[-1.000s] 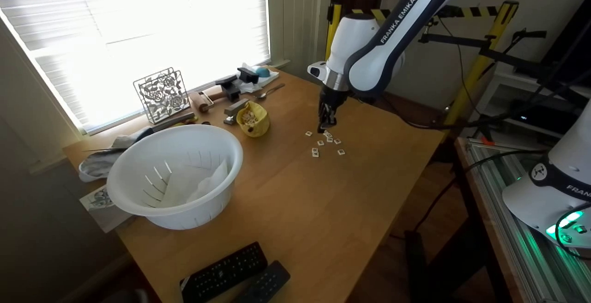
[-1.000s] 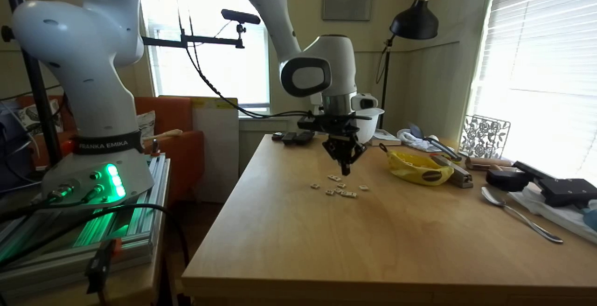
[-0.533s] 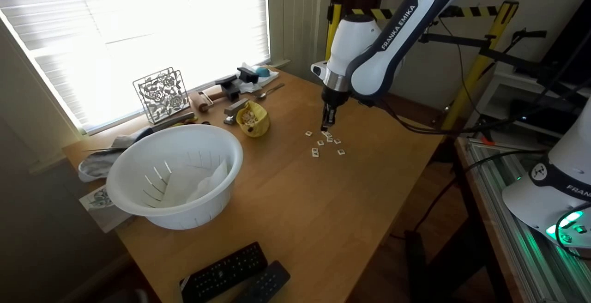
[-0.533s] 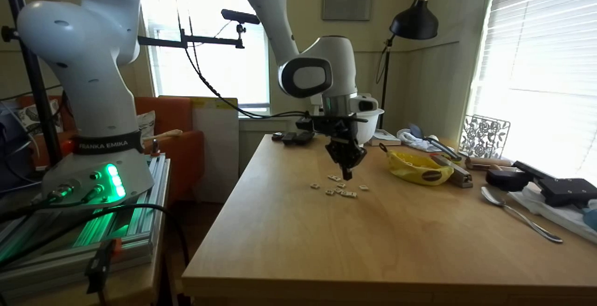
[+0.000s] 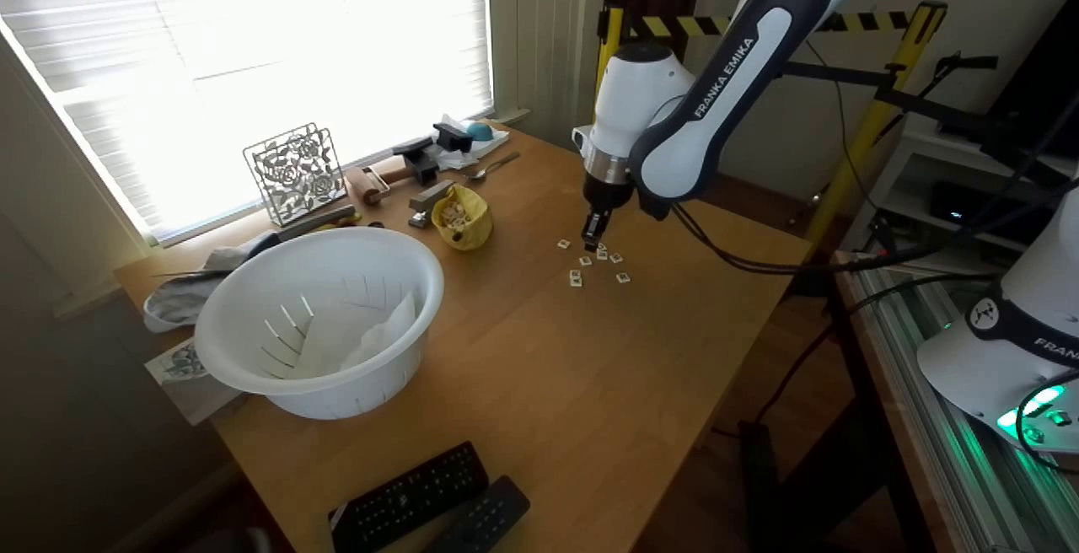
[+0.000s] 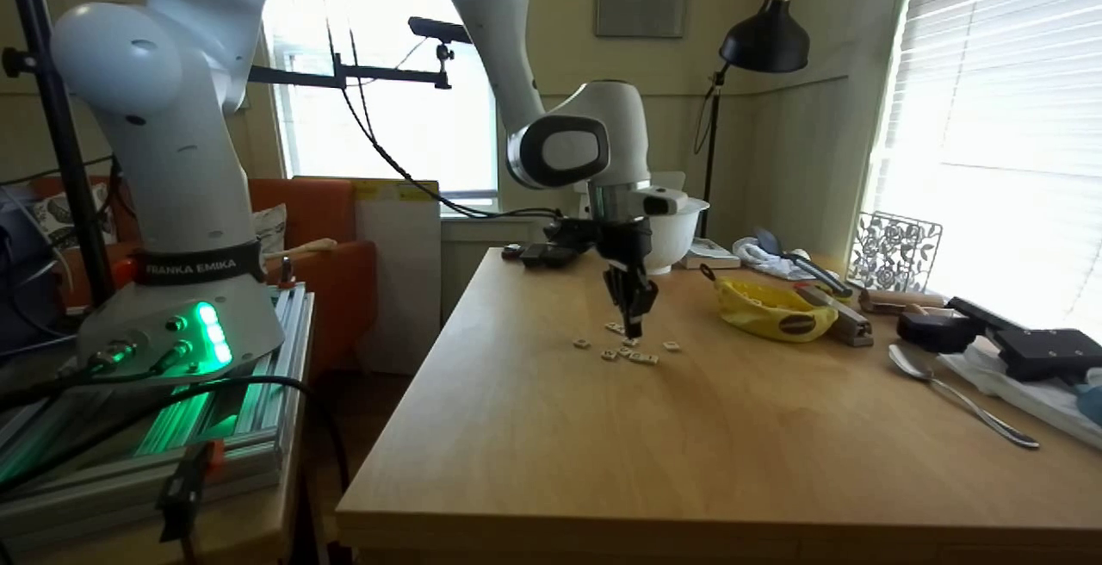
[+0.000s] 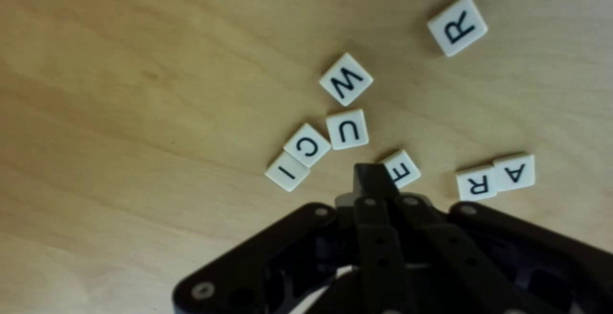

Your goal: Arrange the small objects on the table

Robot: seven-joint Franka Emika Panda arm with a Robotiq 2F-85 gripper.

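- Letter tiles (image 7: 347, 130), wrist view: lie scattered on the table (image 7: 119, 89), near the clenched gripper (image 7: 376, 179).
- In an exterior view: well apart from the white bowl (image 5: 346, 399).
- In an exterior view: near the yellow container (image 6: 758, 313).

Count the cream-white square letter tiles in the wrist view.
8: upper R, right; W, U, C, I, centre; E, partly behind the black gripper; lower R and A, touching, right. The gripper may hide more.
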